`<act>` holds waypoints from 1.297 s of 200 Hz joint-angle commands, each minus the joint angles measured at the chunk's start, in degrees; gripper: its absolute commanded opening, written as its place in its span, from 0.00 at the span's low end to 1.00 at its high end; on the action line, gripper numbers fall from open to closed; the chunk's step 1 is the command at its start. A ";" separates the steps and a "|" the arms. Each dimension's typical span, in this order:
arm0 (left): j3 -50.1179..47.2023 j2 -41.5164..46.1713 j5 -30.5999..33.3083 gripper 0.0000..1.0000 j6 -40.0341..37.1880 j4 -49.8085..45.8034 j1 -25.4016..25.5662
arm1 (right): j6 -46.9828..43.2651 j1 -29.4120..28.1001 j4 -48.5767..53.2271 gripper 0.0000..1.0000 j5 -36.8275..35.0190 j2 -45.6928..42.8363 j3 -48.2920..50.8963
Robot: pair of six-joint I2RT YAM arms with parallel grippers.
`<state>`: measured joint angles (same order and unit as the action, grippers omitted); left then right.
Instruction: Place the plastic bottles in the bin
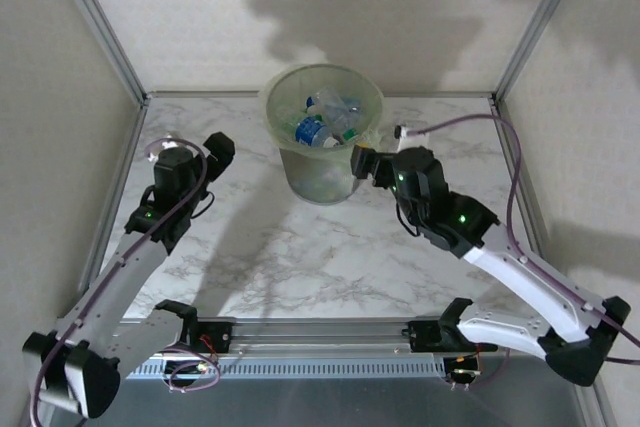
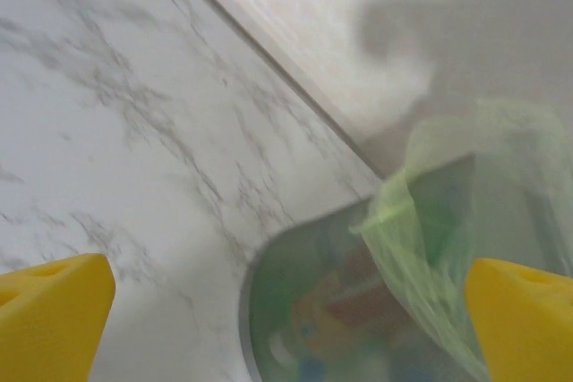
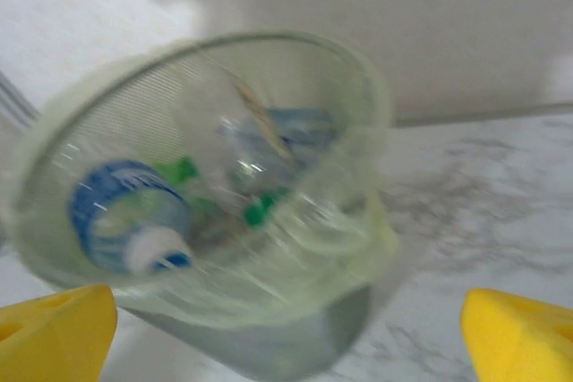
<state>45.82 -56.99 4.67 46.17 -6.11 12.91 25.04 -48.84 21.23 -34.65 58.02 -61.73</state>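
Note:
The bin [image 1: 322, 162], round and clear with a pale green bag liner, stands at the back middle of the marble table. Several plastic bottles [image 1: 325, 117] lie inside it, clear with blue labels and green caps. My left gripper [image 1: 222, 149] is left of the bin, apart from it, and open. My right gripper [image 1: 360, 161] is close by the bin's right side, also open. The left wrist view has yellow fingertips [image 2: 54, 315] wide apart, with the bin's lower wall [image 2: 340, 310] and bag [image 2: 430, 248] ahead. In the right wrist view the bin [image 3: 295, 292] and a blue-labelled bottle [image 3: 125, 212] lie beyond the fingertips [image 3: 519, 337], blurred.
The marble table [image 1: 300, 247] is boxed in by pale walls with metal corner posts [image 1: 100, 22]. A purple cable [image 1: 470, 122] arcs over the back right of the table. A metal rail [image 1: 320, 332] holding both arm bases runs along the near edge.

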 commanded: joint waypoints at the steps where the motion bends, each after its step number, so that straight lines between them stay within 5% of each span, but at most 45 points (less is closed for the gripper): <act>1: -3.06 -3.24 10.05 1.00 -5.74 8.99 -0.65 | -0.07 0.07 -1.63 0.99 -8.29 -4.50 6.41; 36: -9.30 -8.68 30.25 1.00 -18.87 22.78 -1.38 | -1.49 1.24 -17.06 0.99 -18.92 -12.76 24.73; 53: -13.22 -11.65 33.22 1.00 -25.06 32.84 -3.87 | -0.03 9.40 -22.92 0.99 -19.36 -12.30 30.36; 82: -21.64 -14.30 29.44 1.00 -30.60 47.87 -8.63 | 4.61 24.13 -27.46 0.99 -17.85 -2.49 33.96; 108: -26.98 -18.32 24.92 1.00 -31.13 58.78 -11.38 | 0.47 28.38 -44.81 0.99 -24.39 6.58 38.95; 125: -27.40 -21.91 20.70 0.99 -32.67 62.39 -11.78 | 1.41 30.57 -44.30 0.99 -23.67 11.59 35.81; 142: -27.63 -26.07 16.26 0.99 -33.78 65.58 -12.10 | -8.90 31.71 -60.58 0.99 -24.14 15.81 38.00; 181: -25.49 -28.30 11.00 0.99 -37.22 64.25 -10.94 | -21.17 36.14 -85.36 0.99 -13.71 25.87 44.47; 206: -33.66 -31.03 5.58 0.99 -42.22 81.59 -8.70 | -22.47 41.03 -99.37 0.99 1.50 27.39 51.56; 215: -35.45 -32.13 13.00 1.00 -40.02 86.29 -8.36 | -21.88 42.33 -96.10 0.99 7.67 26.37 51.06; 227: -35.43 -31.86 13.13 0.99 -39.97 86.78 -8.45 | -24.08 44.77 -101.20 0.99 20.21 31.10 52.03; 232: -35.43 -32.25 13.34 0.99 -40.15 86.83 -8.30 | -24.75 44.73 -106.93 0.99 19.35 33.46 52.38; 242: -34.72 -30.93 13.14 0.99 -39.52 83.26 -8.42 | -21.14 46.33 -94.48 0.99 20.30 29.88 49.63; 259: -34.75 -31.17 13.42 0.99 -39.59 83.45 -8.31 | -21.10 46.80 -98.00 0.99 19.98 30.71 50.76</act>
<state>10.70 -88.29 16.67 7.25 72.71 4.43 4.01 -3.27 -71.50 -22.28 88.79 -10.48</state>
